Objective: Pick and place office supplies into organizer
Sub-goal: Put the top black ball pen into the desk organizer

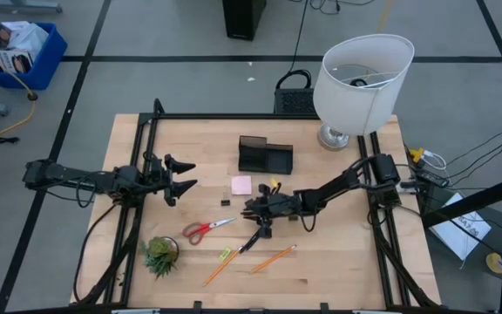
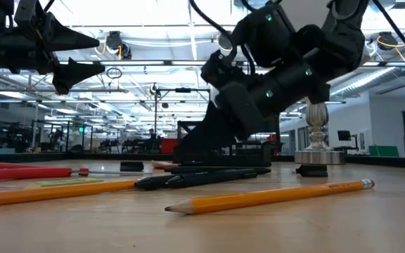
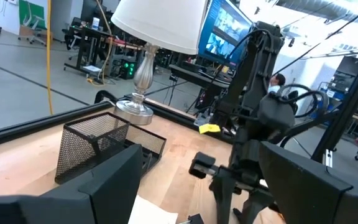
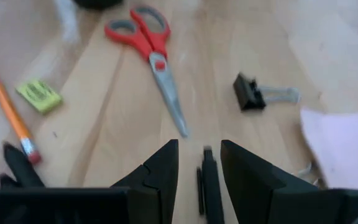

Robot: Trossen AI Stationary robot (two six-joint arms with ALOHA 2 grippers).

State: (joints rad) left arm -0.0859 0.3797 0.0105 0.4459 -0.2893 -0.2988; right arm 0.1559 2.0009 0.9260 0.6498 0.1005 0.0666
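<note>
My right gripper (image 1: pixel 249 209) (image 4: pixel 199 149) hangs low over the middle of the table, slanting down toward the left edge, fingers a little apart. In the right wrist view a black pen (image 4: pixel 207 183) lies on the wood between the fingers, with a gap on each side. Beyond it lie the red-handled scissors (image 1: pixel 207 229) (image 4: pixel 146 43), a black clip (image 4: pixel 249 93) and the pink sticky-note pad (image 1: pixel 240 185). More black pens (image 2: pixel 202 176) and two pencils (image 1: pixel 220 267) (image 1: pixel 274 258) lie nearer the front. The black organizer (image 1: pixel 265 157) stands behind. My left gripper (image 1: pixel 186 174) waits open at the left.
A white-shaded lamp (image 1: pixel 360 83) stands at the back right corner. A small green potted plant (image 1: pixel 160 255) sits near the front left. A yellow-green eraser (image 1: pixel 226 254) (image 4: pixel 38 95) lies by the pencils. Bare wood shows at the front right.
</note>
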